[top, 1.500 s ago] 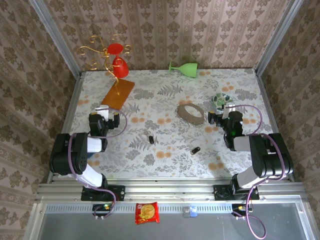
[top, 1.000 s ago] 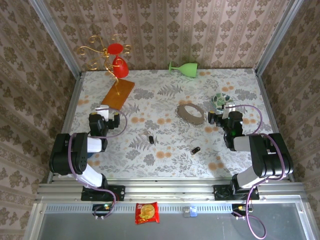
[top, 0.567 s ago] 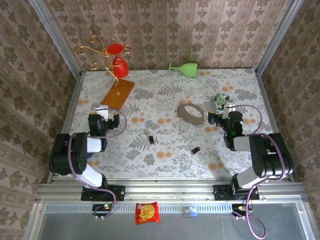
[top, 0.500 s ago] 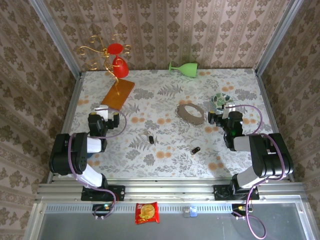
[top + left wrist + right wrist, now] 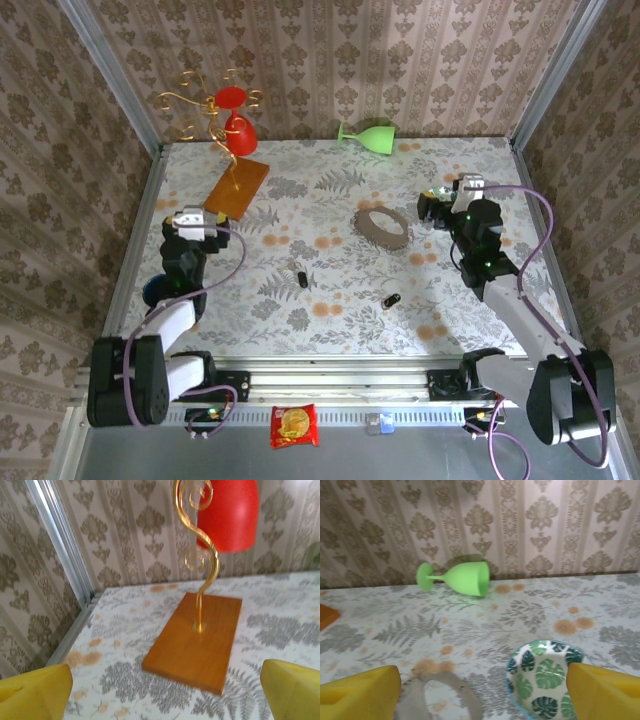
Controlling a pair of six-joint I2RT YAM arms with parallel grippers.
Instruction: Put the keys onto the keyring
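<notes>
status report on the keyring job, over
Left gripper open, empty. Right gripper open, empty, over the dish. Keys loose on table, apart from keyring. Nothing between them.

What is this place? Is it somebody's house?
Likely not a house: it looks like a robot practice booth. Wallpaper panels sit in a metal frame, and a left arm and right arm are bolted at the edge of the flowery table.

On the desk (image 5: 330,180), the keyring (image 5: 381,226) lies near centre. From it, one key (image 5: 300,277) lies at eight o'clock, the other key (image 5: 391,299) at six, a goblet (image 5: 370,135) at twelve, a dish (image 5: 545,682) at two, and a stand (image 5: 238,185) toward ten.
</notes>
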